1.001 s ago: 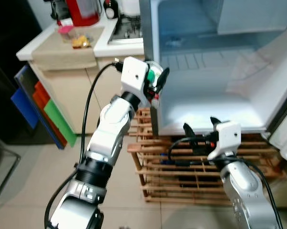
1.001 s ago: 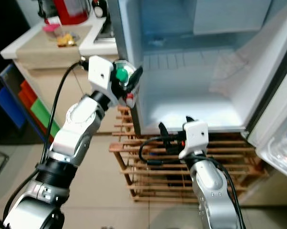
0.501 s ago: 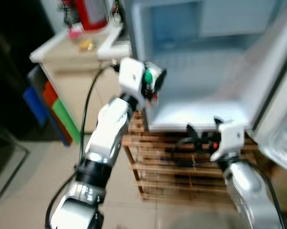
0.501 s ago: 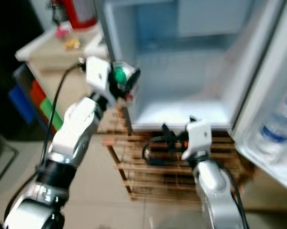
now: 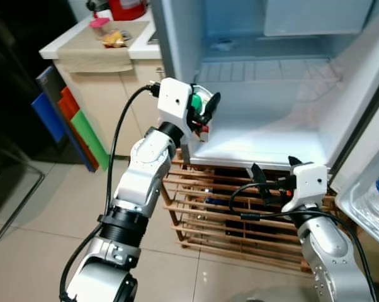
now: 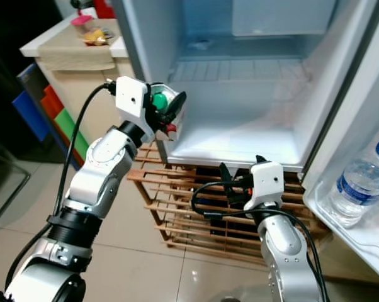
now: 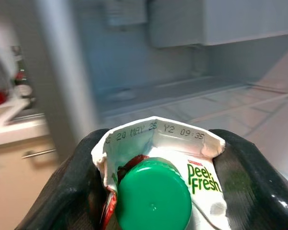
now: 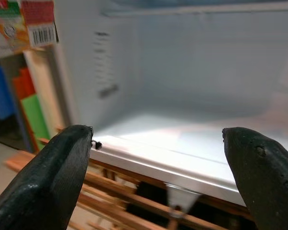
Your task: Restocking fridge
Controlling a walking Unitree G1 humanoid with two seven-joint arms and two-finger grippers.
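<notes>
Carton (image 7: 158, 191), a small juice pack with a green screw cap and "Peel Fresh" on its side, sits pinched between the two black fingers of the left gripper (image 5: 199, 113), held up at the left front edge of the open fridge (image 5: 265, 88), beside its lower shelf (image 5: 265, 148). Compared with a second ago the whole scene has slid in both eye views and come out of blur, so the robot has stepped or turned toward the fridge; the door pocket with a water bottle (image 6: 359, 185) is now in sight on the right, while the arm's pose with the carton looks unchanged. The right gripper (image 5: 274, 182) hangs low in front of the wooden rack (image 5: 196, 207) under the fridge, fingers spread and holding nothing. By my judgement the approach is still under way and the carton is to go onto the bare shelf
</notes>
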